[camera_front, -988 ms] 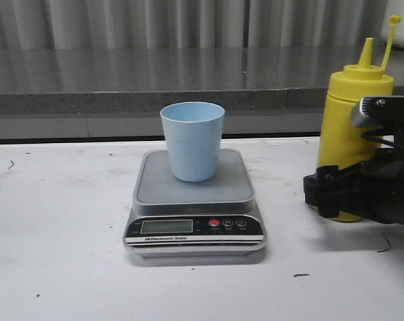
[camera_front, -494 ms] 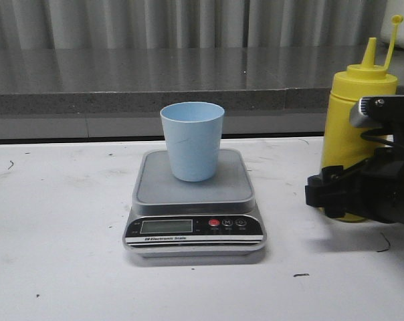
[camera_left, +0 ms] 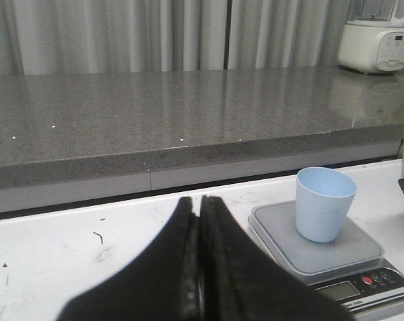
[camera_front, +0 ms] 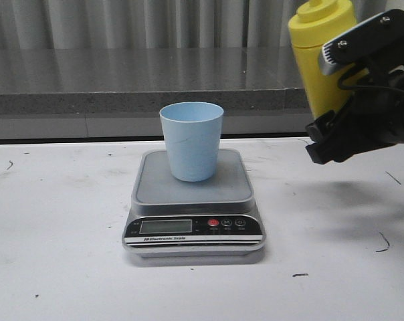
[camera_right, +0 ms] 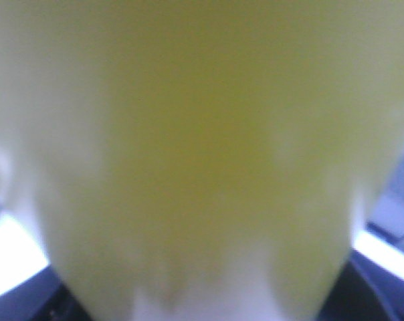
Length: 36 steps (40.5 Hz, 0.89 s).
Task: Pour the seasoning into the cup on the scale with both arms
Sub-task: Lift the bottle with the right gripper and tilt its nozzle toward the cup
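Note:
The light blue cup (camera_front: 191, 139) stands upright on the grey platform of the scale (camera_front: 194, 200), which also shows in the left wrist view as cup (camera_left: 324, 212) on scale (camera_left: 336, 264). My right gripper (camera_front: 336, 137) is shut on the yellow seasoning bottle (camera_front: 322, 50), held high above the table to the right of the cup and tilted slightly left; its nozzle is cut off by the frame's top. The bottle's blurred yellow body (camera_right: 195, 147) fills the right wrist view. My left gripper (camera_left: 199, 200) is shut and empty, left of the scale, and out of the front view.
A grey stone counter (camera_front: 135, 83) with curtains behind runs along the back of the white table (camera_front: 61, 221). A white appliance (camera_left: 379, 33) stands on that counter at the far right. Small black marks dot the tabletop.
The right gripper has lifted the seasoning bottle off the table, well upward and slightly left, with a small tilt. The cup, scale and left side have not moved.

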Each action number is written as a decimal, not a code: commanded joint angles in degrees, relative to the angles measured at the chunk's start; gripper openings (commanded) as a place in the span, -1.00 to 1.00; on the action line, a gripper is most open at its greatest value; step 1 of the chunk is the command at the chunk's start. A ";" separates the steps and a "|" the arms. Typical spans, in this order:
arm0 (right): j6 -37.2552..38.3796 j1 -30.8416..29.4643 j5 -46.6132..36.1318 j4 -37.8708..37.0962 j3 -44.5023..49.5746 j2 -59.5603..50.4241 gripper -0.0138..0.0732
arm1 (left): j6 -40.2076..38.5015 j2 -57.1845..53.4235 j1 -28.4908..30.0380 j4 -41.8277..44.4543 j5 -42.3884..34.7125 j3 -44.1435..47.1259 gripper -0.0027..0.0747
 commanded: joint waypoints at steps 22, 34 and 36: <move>-28.02 0.22 13.77 -0.32 -14.60 -5.04 0.03 | -0.49 -0.76 0.12 -0.70 -4.55 -1.34 -0.98; -33.75 0.22 13.19 -0.44 -15.53 -5.40 -0.07 | -0.49 -0.76 0.12 -0.70 -4.55 -1.34 -0.98; -35.14 0.22 12.75 -0.44 -15.53 -5.40 -0.07 | -0.49 -0.76 0.12 -0.70 -4.55 -1.34 -0.98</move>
